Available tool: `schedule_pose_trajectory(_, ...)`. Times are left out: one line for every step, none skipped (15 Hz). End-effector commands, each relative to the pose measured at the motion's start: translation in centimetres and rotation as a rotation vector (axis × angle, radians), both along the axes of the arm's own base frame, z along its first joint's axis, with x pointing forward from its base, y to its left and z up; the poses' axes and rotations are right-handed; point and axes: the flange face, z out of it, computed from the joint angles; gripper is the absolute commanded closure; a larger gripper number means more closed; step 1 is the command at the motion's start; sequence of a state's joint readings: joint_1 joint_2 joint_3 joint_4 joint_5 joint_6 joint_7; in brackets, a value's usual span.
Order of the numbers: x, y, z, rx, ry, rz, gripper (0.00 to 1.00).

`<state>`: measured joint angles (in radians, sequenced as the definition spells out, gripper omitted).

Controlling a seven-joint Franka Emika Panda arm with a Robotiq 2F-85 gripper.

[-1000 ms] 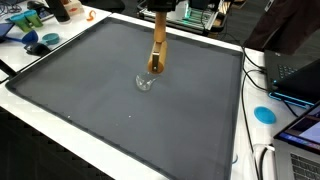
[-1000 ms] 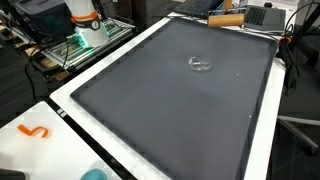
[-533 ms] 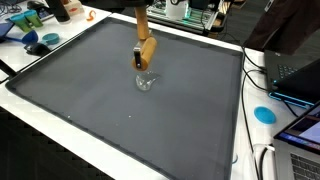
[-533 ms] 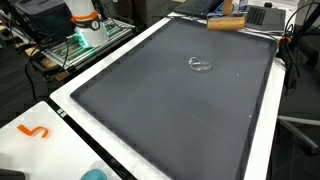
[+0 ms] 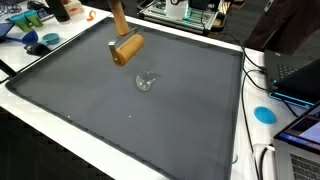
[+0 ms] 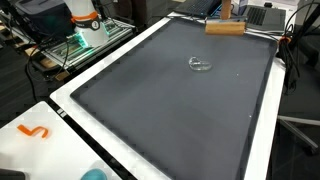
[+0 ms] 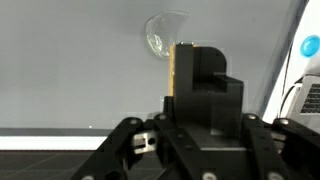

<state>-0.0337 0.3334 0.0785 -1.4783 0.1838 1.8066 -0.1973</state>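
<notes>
Gripper (image 7: pixel 200 128) clenched on a wooden tool (image 7: pixel 196 72): in the wrist view the tool stands up from between the dark fingers, mostly in shadow, with 1 tan edge lit. The gripper body itself lies outside both exterior views; only the tool shows there. In an exterior view the tool (image 5: pixel 125 49) is a thin handle running in from the top edge to a cylindrical head, tilted, over the far part of a dark grey mat (image 5: pixel 80 105). The head does not touch the mat. In an exterior view the head (image 6: pixel 225 27) hangs level near the mat's far edge (image 6: pixel 150 120). 1 small clear flat blob (image 5: pixel 146 81) rests on the mat, apart from the tool head and nearer the mat's middle; it shows in an exterior view (image 6: pixel 200 66) as well, and in the wrist view (image 7: pixel 163 33) just beyond the tool's tip. Off the mat, 1 blue disc (image 5: pixel 264 114) lies on the white table (image 5: pixel 40 120).
</notes>
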Motion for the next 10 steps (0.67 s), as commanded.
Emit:
schedule_pose_trajectory(-0.9, -3.2, -0.3, 0.062, -0.005, -0.050, 0.76)
schedule_pose_trajectory(-1.0, -4.1, -0.5, 0.071, -0.006, -0.069, 0.76)
schedule_pose_trajectory(-1.1, -4.9, -0.8, 0.083, -0.007, -0.085, 0.76)
schedule_pose_trajectory(-1.3, -5.6, -1.1, 0.095, -0.008, -0.098, 0.76)
schedule_pose_trajectory(-1.4, -6.3, -1.4, 0.106, -0.008, -0.112, 0.76)
schedule_pose_trajectory(-1.6, -6.9, -1.7, 0.116, -0.008, -0.124, 0.76)
schedule_pose_trajectory(-1.7, -7.4, -2.0, 0.125, -0.007, -0.136, 0.76)
schedule_pose_trajectory(-1.9, -7.9, -2.3, 0.133, -0.007, -0.145, 0.76)
schedule_pose_trajectory(-2.1, -8.3, -2.6, 0.142, -0.008, -0.149, 0.76)
schedule_pose_trajectory(-2.4, -8.7, -2.8, 0.152, -0.009, -0.157, 0.76)
